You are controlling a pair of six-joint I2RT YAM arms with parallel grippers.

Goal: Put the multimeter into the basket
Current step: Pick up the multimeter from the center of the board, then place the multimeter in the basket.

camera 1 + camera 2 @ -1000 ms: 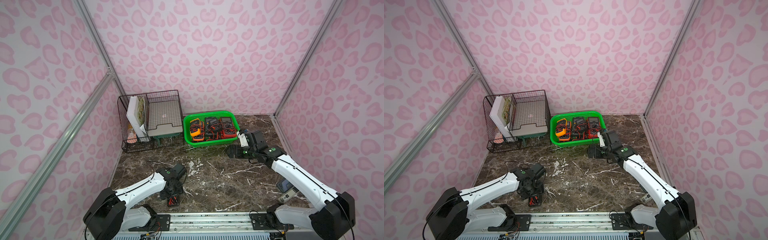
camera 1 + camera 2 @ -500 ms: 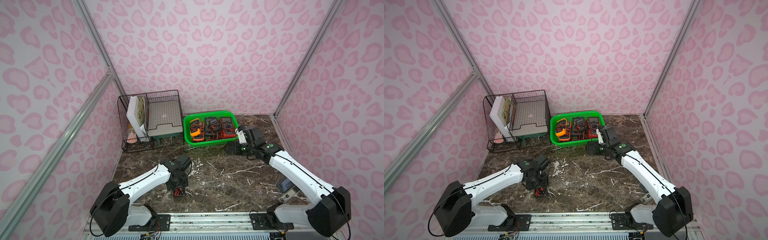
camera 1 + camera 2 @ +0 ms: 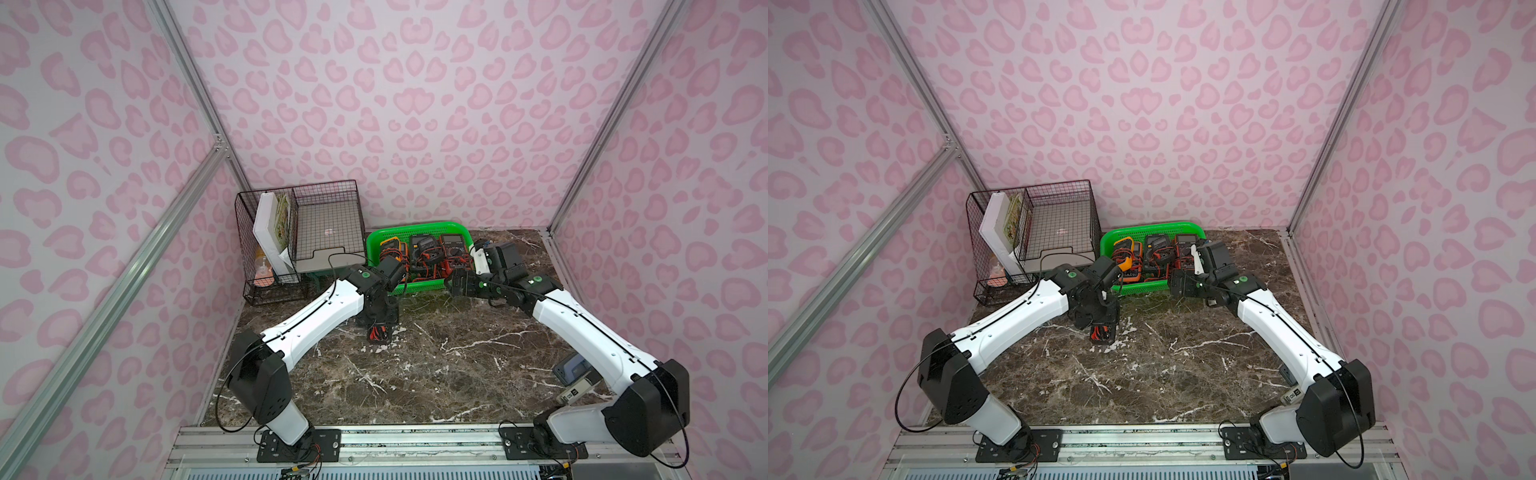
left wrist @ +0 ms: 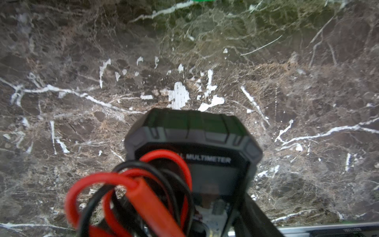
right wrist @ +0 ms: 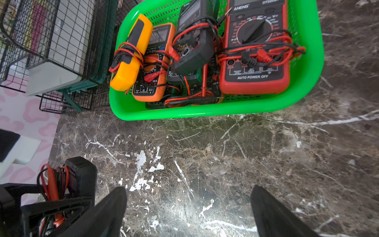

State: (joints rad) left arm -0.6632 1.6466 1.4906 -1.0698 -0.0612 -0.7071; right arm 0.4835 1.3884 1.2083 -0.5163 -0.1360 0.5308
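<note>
Your left gripper (image 3: 377, 322) is clamped tight on the dark multimeter (image 4: 192, 135), whose red and black leads (image 4: 143, 184) are bundled on its face. It holds the multimeter over the table (image 3: 436, 365), just in front of the green basket (image 5: 205, 112) and outside its rim. Your right gripper (image 5: 187, 188) is spread wide with nothing between its jaws, near the basket's front wall; other meters (image 5: 254, 51) lie inside.
</note>
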